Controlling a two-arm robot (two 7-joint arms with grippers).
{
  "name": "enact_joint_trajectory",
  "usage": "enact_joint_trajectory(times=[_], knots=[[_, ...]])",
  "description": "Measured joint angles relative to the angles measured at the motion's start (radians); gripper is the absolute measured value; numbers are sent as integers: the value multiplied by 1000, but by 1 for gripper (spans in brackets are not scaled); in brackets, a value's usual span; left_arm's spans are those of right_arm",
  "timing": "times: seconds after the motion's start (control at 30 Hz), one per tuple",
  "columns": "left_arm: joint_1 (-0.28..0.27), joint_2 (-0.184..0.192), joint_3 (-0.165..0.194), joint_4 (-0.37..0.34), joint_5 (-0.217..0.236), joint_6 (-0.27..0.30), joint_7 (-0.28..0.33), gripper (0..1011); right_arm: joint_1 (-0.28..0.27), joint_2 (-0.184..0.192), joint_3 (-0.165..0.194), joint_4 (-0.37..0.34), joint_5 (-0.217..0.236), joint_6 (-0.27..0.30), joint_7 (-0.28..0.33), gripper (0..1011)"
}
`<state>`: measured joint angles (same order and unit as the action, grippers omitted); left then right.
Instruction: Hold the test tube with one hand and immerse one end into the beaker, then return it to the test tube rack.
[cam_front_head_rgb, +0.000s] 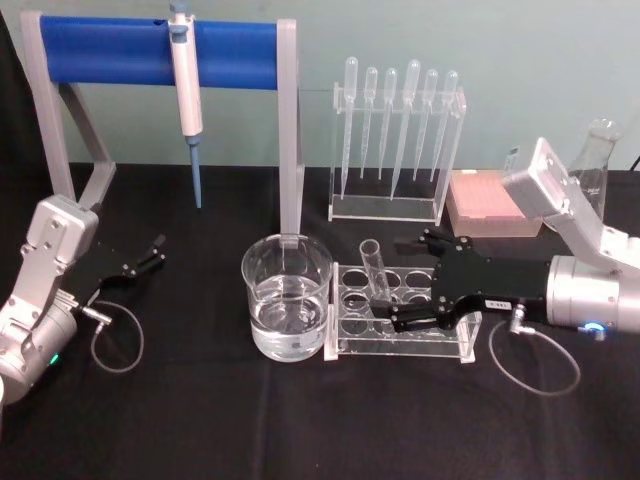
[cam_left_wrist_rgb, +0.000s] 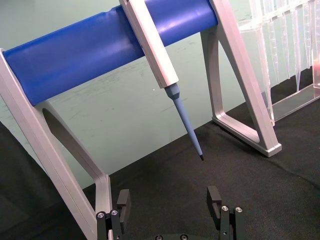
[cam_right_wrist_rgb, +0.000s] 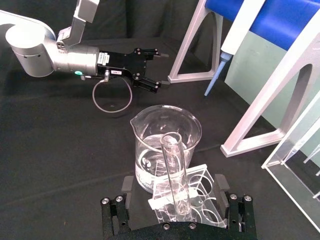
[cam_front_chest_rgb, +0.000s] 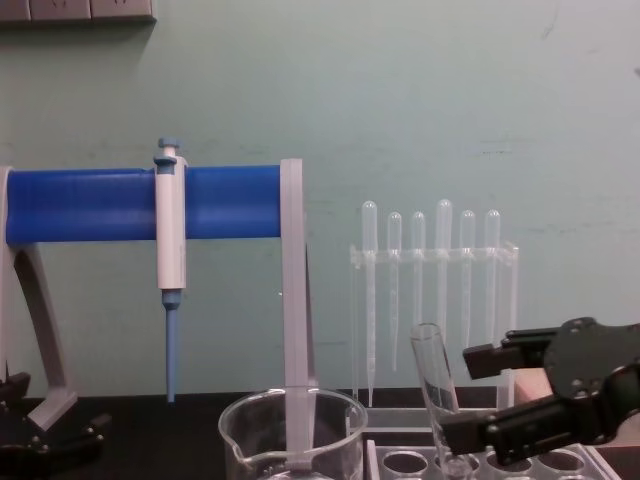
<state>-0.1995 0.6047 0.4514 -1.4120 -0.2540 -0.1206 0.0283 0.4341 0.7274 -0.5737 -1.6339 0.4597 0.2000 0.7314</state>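
Head view: your right gripper (cam_front_head_rgb: 400, 282) holds its jaws wide open either side of the test tube (cam_front_head_rgb: 376, 272), gripping nothing. The tube leans in the rack (cam_front_head_rgb: 400, 345) beside the beaker (cam_front_head_rgb: 287, 300), so dipping seems not yet done. Your left gripper (cam_front_head_rgb: 150, 255) sits parked, jaws open.

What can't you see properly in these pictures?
Chest view: the bottom edge cuts off the beaker, hiding its water.
Chest view: the right tool covers the lower part of the tube.
Left wrist view: the bottom edge cuts off the left tool, leaving just its tips.
Head view: the right arm hides part of the flask.
Head view: the right tool's white label is too small to read.
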Motion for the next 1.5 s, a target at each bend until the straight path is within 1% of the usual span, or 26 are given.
enact_joint_trajectory(times=[0.43, 0.8, 0.87, 0.97, 1.03, 1.07, 1.13, 1.2, 1.27, 1.3, 1.4, 1.43, 1.5], knots=[[0, 0, 0, 0, 0, 0, 0, 1000, 40, -43, -42, 53, -13, 13, -14, 999], [0, 0, 0, 0, 0, 0, 0, 1000, 37, -40, -39, 49, -11, 13, -14, 998], [0, 0, 0, 0, 0, 0, 0, 1000, 36, -39, -38, 48, -11, 13, -14, 980], [0, 0, 0, 0, 0, 0, 0, 1000, 36, -39, -37, 47, -11, 13, -14, 898], [0, 0, 0, 0, 0, 0, 0, 1000, 36, -38, -37, 47, -11, 13, -14, 865], [0, 0, 0, 0, 0, 0, 0, 1000, 36, -38, -37, 47, -11, 13, -14, 813], [0, 0, 0, 0, 0, 0, 0, 1000, 35, -38, -37, 47, -10, 13, -14, 786], [0, 0, 0, 0, 0, 0, 0, 1000, 35, -38, -37, 46, -10, 12, -14, 707], [0, 0, 0, 0, 0, 0, 0, 1000, 35, -38, -36, 46, -10, 12, -14, 664], [0, 0, 0, 0, 0, 0, 0, 1000, 35, -38, -36, 46, -10, 12, -14, 606], [0, 0, 0, 0, 0, 0, 0, 1000, 35, -38, -36, 46, -10, 12, -14, 543], [0, 0, 0, 0, 0, 0, 0, 1000, 34, -37, -36, 46, -10, 12, -14, 483], [0, 0, 0, 0, 0, 0, 0, 1000, 34, -37, -36, 45, -10, 12, -14, 446]])
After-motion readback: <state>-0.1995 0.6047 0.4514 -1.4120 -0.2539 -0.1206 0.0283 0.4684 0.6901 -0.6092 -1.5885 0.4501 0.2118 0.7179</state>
